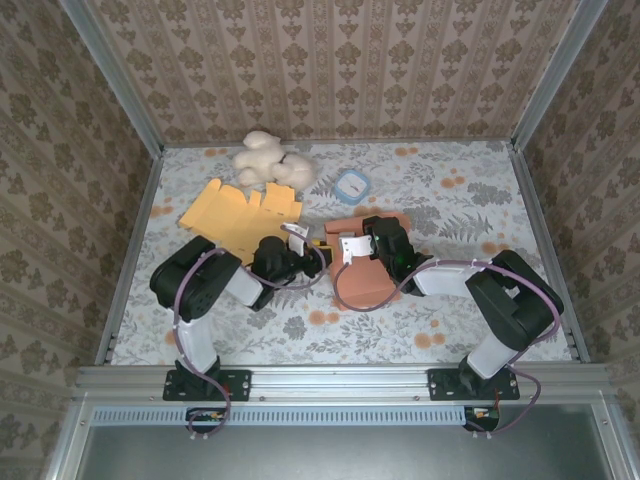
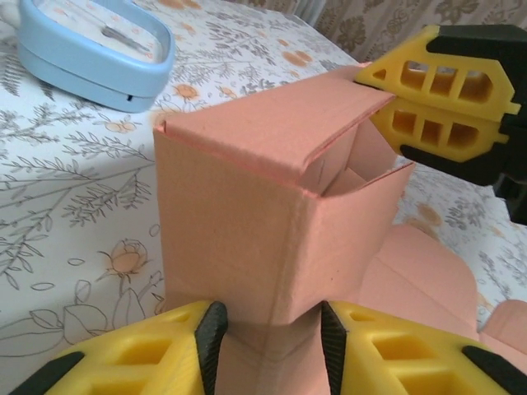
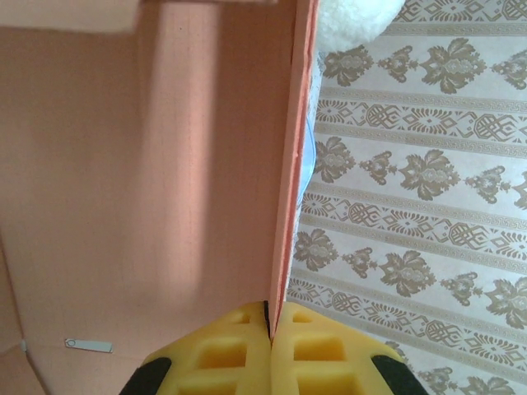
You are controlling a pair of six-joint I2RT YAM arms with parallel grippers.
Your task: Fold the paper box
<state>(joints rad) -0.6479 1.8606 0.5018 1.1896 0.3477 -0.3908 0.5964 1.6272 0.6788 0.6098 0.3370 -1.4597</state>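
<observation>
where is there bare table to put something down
Free: the right side, between the blue tub and the right wall; the near strip along the front rail. Crowded: the middle, around the pink box, yellow cardboard and plush toy.

Centre of table [image 1: 450,330]: paper box [image 1: 362,278], left gripper [image 1: 312,252] just left of it, right gripper [image 1: 366,244] at its rear edge. Flat cardboard blank [image 1: 238,213] left-rear, plush toy [image 1: 270,160] behind it, lidded dish [image 1: 352,185] right of the toy, behind the box

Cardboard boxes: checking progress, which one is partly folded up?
The salmon-pink cardboard box, walls raised, pinched by the right gripper; the yellow cardboard box lies flat.
</observation>
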